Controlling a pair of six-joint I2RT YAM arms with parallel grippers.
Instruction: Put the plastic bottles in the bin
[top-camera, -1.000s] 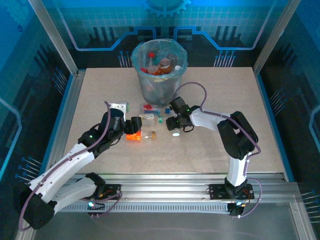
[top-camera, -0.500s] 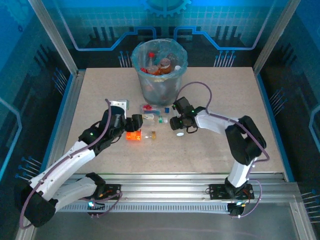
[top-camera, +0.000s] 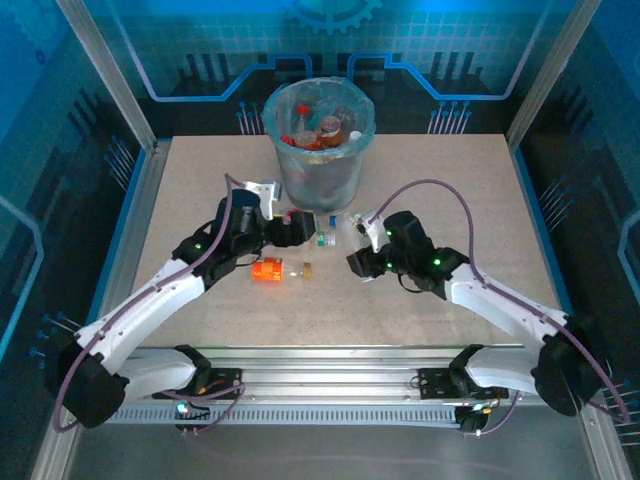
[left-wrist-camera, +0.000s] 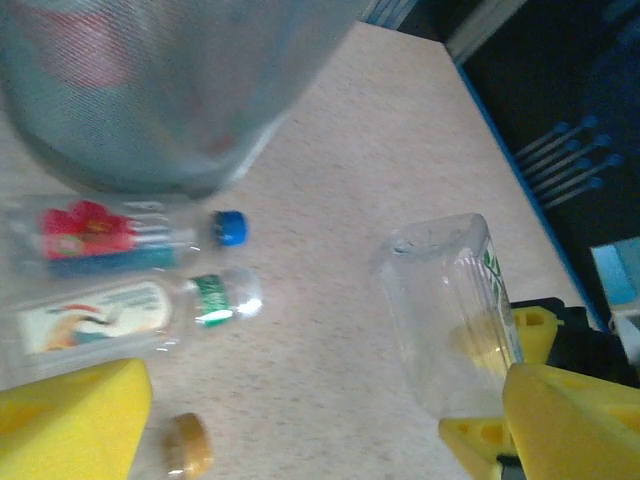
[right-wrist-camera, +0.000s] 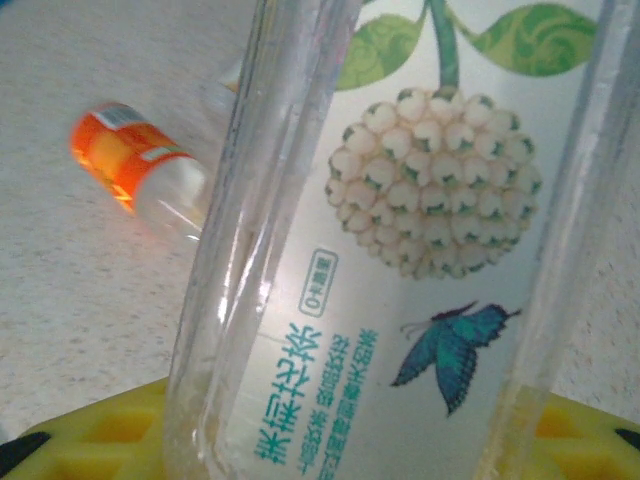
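Yellow pads (right-wrist-camera: 90, 450) of your right gripper (top-camera: 360, 263) are clamped on a clear bottle (right-wrist-camera: 400, 250) with a white-berry and butterfly label. They grip it near one end, so most of its length sticks out past them. That bottle sits on the near side of the bin (top-camera: 320, 180), off toward its right and not yet over the rim; it is off the table.

Your left gripper (top-camera: 292, 228) is spread wide with nothing between its fingers, just in front of the bin's wall. Beside it lie a red-label bottle (left-wrist-camera: 100, 235) with a blue cap, closest to the bin's base, and a white-label bottle (left-wrist-camera: 120, 315) with a green band near its clear end just nearer you. An orange bottle (top-camera: 268, 270) lies further out, on the bin's near-left side. The bin already holds several bottles near the rim.

I'd watch three things:
- **Grip:** an end grip on a slick, thin-walled bottle may let it swivel or pop loose as you lift.
- **Height:** the bin is tall, so a low swing would knock the bottle against the wall or snag the blue liner.
- **Crowding:** both arms are on the same side of the bin, and moving them together risks a bump.
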